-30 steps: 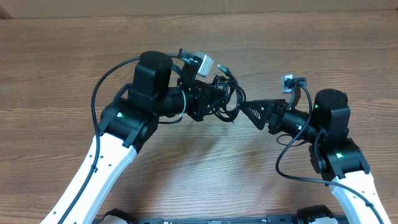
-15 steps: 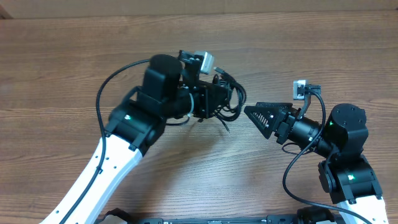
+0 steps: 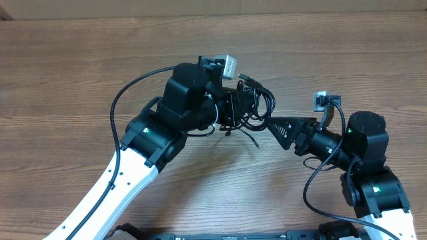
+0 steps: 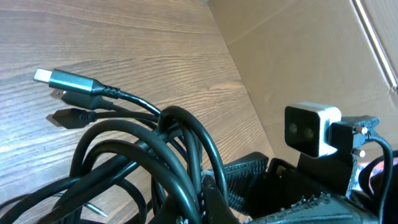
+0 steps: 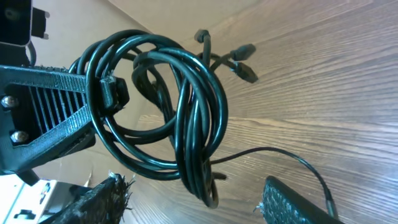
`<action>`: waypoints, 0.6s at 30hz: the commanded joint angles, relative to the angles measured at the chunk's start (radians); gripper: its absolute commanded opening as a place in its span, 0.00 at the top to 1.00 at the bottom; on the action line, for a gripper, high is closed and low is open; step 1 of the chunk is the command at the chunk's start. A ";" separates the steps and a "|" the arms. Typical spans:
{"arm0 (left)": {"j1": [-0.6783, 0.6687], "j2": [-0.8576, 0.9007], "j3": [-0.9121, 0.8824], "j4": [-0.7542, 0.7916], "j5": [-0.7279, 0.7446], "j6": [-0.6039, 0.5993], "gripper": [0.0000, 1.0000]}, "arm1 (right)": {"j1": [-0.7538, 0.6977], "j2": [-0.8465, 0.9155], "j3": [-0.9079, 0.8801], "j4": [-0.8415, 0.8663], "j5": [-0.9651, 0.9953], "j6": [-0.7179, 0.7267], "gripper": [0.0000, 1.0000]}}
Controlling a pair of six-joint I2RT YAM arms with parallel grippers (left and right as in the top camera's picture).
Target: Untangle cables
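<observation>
**knotty_ned:** Wood table [image 3: 67, 53] underneath, plain brown. The right gripper [image 3: 272, 125] is spread wide and holding nothing, with its fingers [image 5: 115, 196] either side of the low end of the cables [image 5: 186, 124]. Where would you grab?

**ampere_al:** Closest loop to that hand, the tight bunch of strands hanging right between the fingers. It's thin rubbery cord, light and floppy, so it'll sag and slide rather than hold shape. I'd guess a loose pinch just slips along it. Take one strand, not the whole bunch.

**knotty_ned:** Just past that, the left gripper [image 3: 241, 112] is clamped on the coil's far side. Looks like it's holding the lot up off the wood.

**ampere_al:** Good anchor. The plugs [image 5: 244, 65] stick out beyond, away from both hands. They're the only stiff bits and will probably snag in the loops, so feed them through gently. Cardboard wall [image 3: 300, 7] is way behind.
</observation>
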 commanded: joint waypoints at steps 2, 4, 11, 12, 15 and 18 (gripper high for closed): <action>-0.002 -0.007 0.020 0.006 -0.010 -0.098 0.96 | -0.005 -0.005 0.000 0.014 0.000 -0.041 0.33; -0.003 -0.007 0.020 0.006 -0.010 -0.101 0.96 | -0.005 -0.005 0.000 0.025 -0.003 -0.041 0.35; -0.051 -0.007 0.020 0.026 -0.010 -0.103 0.96 | -0.005 -0.005 0.000 0.033 -0.016 -0.040 0.43; -0.056 -0.007 0.020 0.029 -0.010 -0.103 0.96 | -0.005 -0.005 0.000 0.031 -0.016 -0.040 0.45; -0.060 -0.007 0.020 0.043 -0.012 -0.103 0.96 | -0.005 -0.005 0.000 0.029 -0.016 -0.040 0.54; -0.060 -0.007 0.020 0.043 -0.012 -0.103 0.96 | -0.005 -0.005 0.000 0.028 -0.016 -0.040 0.66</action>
